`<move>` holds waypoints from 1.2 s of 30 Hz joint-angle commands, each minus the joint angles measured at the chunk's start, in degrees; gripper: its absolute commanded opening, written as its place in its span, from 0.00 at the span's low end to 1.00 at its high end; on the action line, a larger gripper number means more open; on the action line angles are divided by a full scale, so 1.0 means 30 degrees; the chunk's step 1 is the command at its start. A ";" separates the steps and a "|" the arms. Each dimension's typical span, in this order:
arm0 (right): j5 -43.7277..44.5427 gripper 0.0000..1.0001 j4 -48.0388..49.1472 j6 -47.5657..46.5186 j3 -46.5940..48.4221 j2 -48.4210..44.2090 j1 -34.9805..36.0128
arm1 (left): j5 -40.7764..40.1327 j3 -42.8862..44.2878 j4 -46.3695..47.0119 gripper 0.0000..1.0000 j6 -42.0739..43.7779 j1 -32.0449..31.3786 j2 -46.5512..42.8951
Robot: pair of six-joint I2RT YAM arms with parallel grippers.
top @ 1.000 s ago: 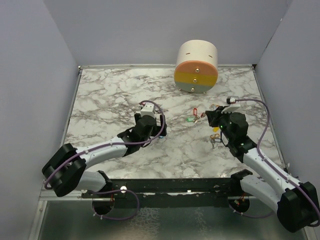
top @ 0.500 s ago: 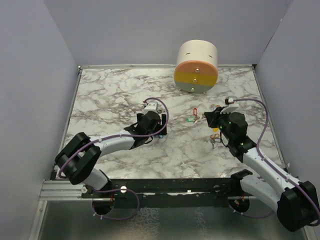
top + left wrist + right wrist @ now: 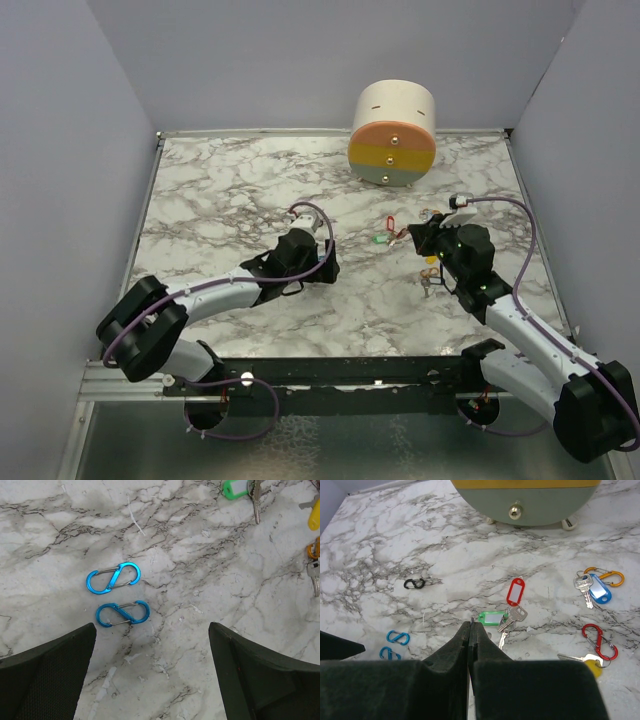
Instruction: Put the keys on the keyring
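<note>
A green-tagged key point(image 3: 235, 488) is cut off at the left wrist view's 1 o'clock edge. The left gripper point(image 3: 152, 627) hovers spread above blue S-clips point(image 3: 113, 578). The right gripper point(image 3: 471, 625) points toward 10 o'clock, fingers pressed together.

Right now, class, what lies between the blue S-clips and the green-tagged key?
Nothing: only bare marble table separates the blue S-clips from the green-tagged key, as the left wrist view shows.

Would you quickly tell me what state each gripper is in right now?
Left gripper: open, empty, above two blue clips.
Right gripper: shut, nothing visibly held.
</note>
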 commanded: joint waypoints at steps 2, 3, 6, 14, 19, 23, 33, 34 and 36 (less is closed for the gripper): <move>-0.0391 0.01 0.0013 0.0041 0.0506 -0.0017 -0.0118 | 0.1376 -0.0408 -0.0404 0.99 -0.0089 -0.0464 -0.0444; -0.0385 0.01 -0.0004 0.0027 0.0534 -0.0015 -0.0116 | 0.1354 -0.0453 -0.0459 0.99 -0.0115 -0.0557 -0.0335; -0.0384 0.01 -0.0032 0.0035 0.0510 -0.0112 -0.0120 | 0.1233 -0.0648 -0.0442 0.99 -0.0302 -0.0858 -0.0038; -0.0304 0.01 -0.0109 0.0027 0.0476 -0.0241 -0.0101 | 0.1058 -0.1229 0.0247 0.99 -0.0758 -0.1478 0.0635; -0.0277 0.01 -0.0194 0.0029 0.0476 -0.0333 -0.0099 | 0.0874 -0.1290 0.0821 0.99 -0.0865 -0.1482 0.1173; -0.0238 0.01 -0.0213 0.0013 0.0472 -0.0380 -0.0118 | 0.0563 -0.1141 0.1294 0.99 -0.0859 -0.1483 0.1563; -0.0199 0.01 -0.0223 -0.0013 0.0399 -0.0509 -0.0103 | -0.0437 0.0388 0.1990 0.99 -0.0242 -0.1397 0.3621; -0.0188 0.01 -0.0220 -0.0016 0.0393 -0.0516 -0.0107 | -0.0549 0.0581 0.1932 0.99 -0.0134 -0.1351 0.3869; -0.0186 0.01 -0.0221 -0.0024 0.0376 -0.0524 -0.0114 | -0.0779 0.0923 0.1872 0.99 0.0085 -0.1242 0.4231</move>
